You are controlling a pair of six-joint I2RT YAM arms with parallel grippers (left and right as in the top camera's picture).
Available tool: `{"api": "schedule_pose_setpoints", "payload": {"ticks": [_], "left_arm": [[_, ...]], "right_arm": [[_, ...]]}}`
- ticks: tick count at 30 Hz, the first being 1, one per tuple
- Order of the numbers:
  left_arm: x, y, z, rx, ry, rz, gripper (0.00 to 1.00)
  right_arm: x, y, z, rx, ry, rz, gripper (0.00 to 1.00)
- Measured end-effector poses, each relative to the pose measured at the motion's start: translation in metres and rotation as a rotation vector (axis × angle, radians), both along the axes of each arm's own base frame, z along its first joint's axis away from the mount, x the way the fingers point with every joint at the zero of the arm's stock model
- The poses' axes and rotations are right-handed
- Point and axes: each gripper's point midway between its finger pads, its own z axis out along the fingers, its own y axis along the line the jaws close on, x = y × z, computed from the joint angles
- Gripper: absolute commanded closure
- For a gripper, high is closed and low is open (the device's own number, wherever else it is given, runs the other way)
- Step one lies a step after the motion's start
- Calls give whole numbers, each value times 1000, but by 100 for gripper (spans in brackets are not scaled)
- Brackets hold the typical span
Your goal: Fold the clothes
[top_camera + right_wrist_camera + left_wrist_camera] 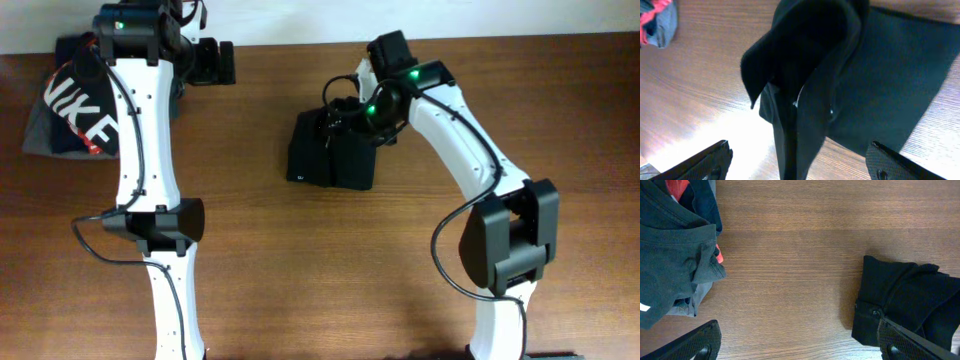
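The soft black short-sleeved T-shirt (333,152) is lying bunched in the middle of the brown wooden table (300,260). The left gripper (800,342) and right gripper (800,157) are standing wide, holding nothing. The shirt is looking light and floppy, so pinching a loose edge seems best.

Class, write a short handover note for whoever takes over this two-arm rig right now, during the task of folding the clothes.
Left gripper: open, empty, over bare table between the NIKE garment and the black T-shirt.
Right gripper: open, just above the T-shirt; a raised fold stands between its fingers, seemingly not pinched.
T-shirt: compact bundle near the table's centre.
Done: it looks folded into a small rectangle.
Left: probably flatten the raised fold, then pull both arms clear.
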Motion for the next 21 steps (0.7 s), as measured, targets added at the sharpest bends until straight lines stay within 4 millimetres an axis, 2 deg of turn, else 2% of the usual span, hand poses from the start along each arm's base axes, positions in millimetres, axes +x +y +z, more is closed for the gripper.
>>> {"api": "schedule_pose_setpoints", "payload": {"ticks": [6,12,14,17,20,21], "left_arm": [[0,-2,0,0,0,-4,1],[0,-2,0,0,0,-4,1],[0,-2,0,0,0,-4,1],[0,-2,0,0,0,-4,1],[0,-2,0,0,0,-4,1],[0,-2,0,0,1,-4,1]], "right_arm": [[2,5,-20,-12,37,-17,23],[9,6,-30,-12,38,-38,59],[11,7,-31,-10,38,-45,68],[13,7,-33,-8,36,-58,77],[15,7,-38,-10,44,-65,96],[15,7,-40,-13,49,-71,96]]}}
